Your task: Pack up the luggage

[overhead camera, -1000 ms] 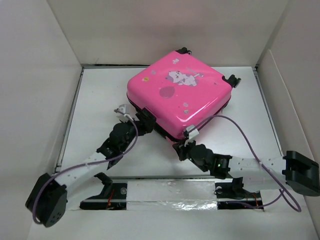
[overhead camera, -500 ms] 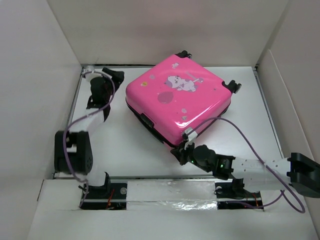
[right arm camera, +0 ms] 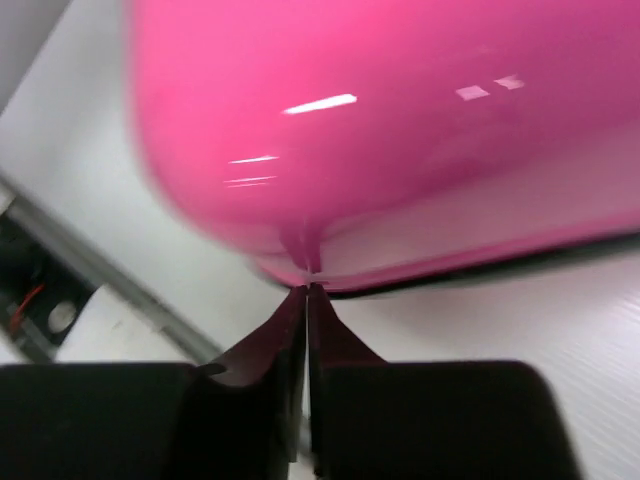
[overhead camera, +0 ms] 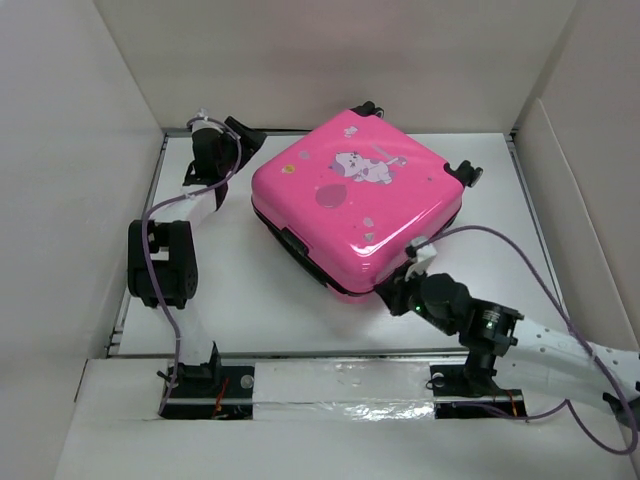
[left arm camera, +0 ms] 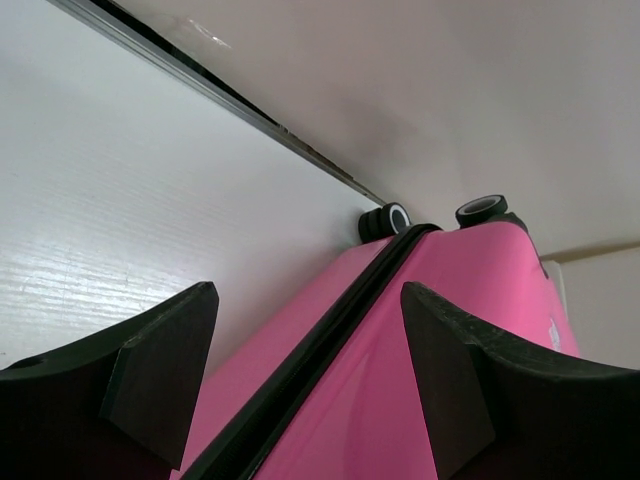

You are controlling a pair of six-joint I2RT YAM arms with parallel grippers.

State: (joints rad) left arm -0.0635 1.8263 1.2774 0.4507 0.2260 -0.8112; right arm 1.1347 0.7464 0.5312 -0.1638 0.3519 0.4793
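Note:
The luggage [overhead camera: 355, 200] is a bright pink hard-shell suitcase with a cartoon animal print, lying flat and closed in the middle of the table. My left gripper [overhead camera: 245, 135] hovers at its back-left edge, open. In the left wrist view the open left gripper [left arm camera: 310, 370] straddles the black zip seam [left arm camera: 335, 325] on the pink shell [left arm camera: 470, 260], touching nothing. My right gripper [overhead camera: 398, 290] sits at the front-right side of the case. In the right wrist view its fingers [right arm camera: 307, 292] are pressed together just short of the pink shell's [right arm camera: 380, 120] lower edge, holding nothing.
White walls box in the table on the left [overhead camera: 70, 180], back [overhead camera: 340, 60] and right [overhead camera: 600, 180]. Caster wheels [overhead camera: 465, 168] stick out at the case's far side, close to the back wall rail [left arm camera: 200, 85]. A silver taped strip [overhead camera: 340, 385] runs along the near edge.
The left arm swung from the case's front-left side up to its back-left edge. The right gripper slid right along the front of the case. The case turned slightly.

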